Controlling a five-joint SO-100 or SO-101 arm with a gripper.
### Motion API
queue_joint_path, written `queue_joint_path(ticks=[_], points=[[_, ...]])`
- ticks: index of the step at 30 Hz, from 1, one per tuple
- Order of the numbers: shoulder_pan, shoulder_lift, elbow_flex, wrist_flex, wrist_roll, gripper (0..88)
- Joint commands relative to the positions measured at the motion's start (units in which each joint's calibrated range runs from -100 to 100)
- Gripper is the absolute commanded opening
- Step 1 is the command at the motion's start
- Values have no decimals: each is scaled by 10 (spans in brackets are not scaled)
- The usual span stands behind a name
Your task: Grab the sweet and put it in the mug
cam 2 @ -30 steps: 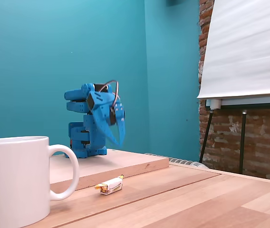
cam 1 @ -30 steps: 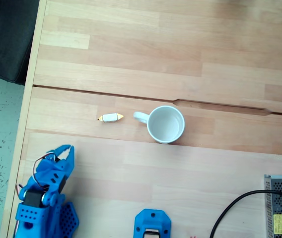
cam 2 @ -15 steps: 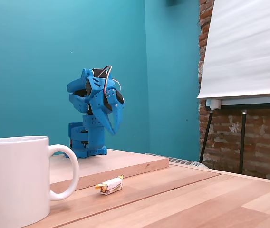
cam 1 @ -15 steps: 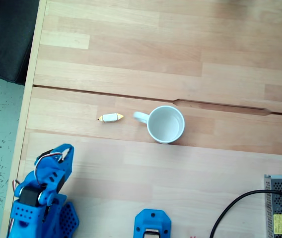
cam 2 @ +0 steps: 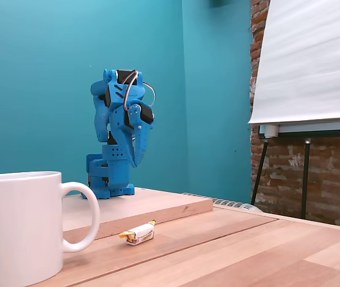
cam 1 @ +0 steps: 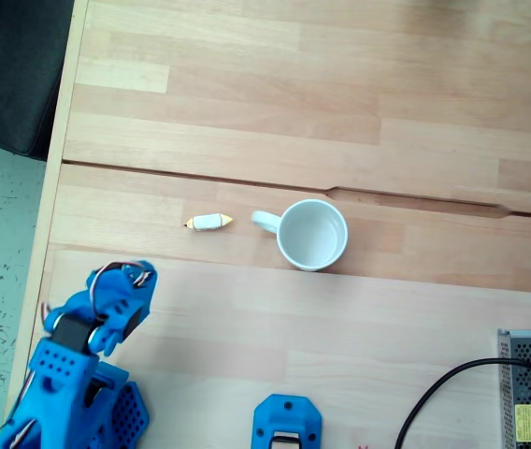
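Counts: 1 sweet [cam 1: 208, 222], 1 mug [cam 1: 311, 234], 1 blue arm. From-above fixed view: sweet lies flat on wood table [cam 1: 340, 112], left of centre, just beside mug handle, not touching; mug upright at centre, inside bare. Gripper [cam 1: 133, 274] lower left, well apart from both. Low side fixed view: gripper [cam 2: 136, 161] points down above raised board, fingers together, clenched on nothing; sweet [cam 2: 139, 234] bottom centre, mug [cam 2: 20, 227] bottom left. 1 easel w/ white pad [cam 2: 307, 60] at right.

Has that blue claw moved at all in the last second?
Yes. In the low fixed view the gripper has risen and swung upright; the sweet and mug stayed put.
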Motion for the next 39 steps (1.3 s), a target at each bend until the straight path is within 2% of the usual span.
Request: queue_joint_path(ticks=[1,6,10,14,19,25,39], points=[[21,72,-65,1,-7,0],[51,191,-121,-7,-7,0],[63,248,-160,-57,-5,0],[63,289,-194,-120,24,0],[56,325,-210,-168,71,85],[56,385,-220,-195,97,161],[56,468,-244,-264,99,193]])
